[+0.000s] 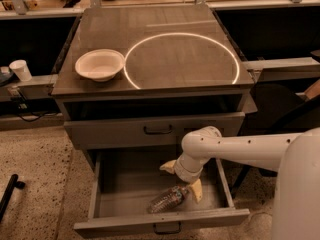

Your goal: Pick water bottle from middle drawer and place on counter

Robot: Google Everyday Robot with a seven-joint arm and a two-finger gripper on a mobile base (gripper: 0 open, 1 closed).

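The water bottle (169, 199) lies on its side on the floor of the open middle drawer (125, 181), near the front centre. My gripper (182, 178) hangs inside the drawer just above and behind the bottle, its pale yellow fingers (196, 190) spread open, one at the left and one beside the bottle's upper end. It holds nothing. The white arm (240, 149) reaches in from the right. The counter (165, 29) above shows a bright thin circle (181, 59).
A white bowl (99, 64) sits on the counter's left side. A closed grey drawer front (155, 129) with a dark handle is above the open one. A white cup (21, 70) stands on the left ledge. Speckled floor lies around the cabinet.
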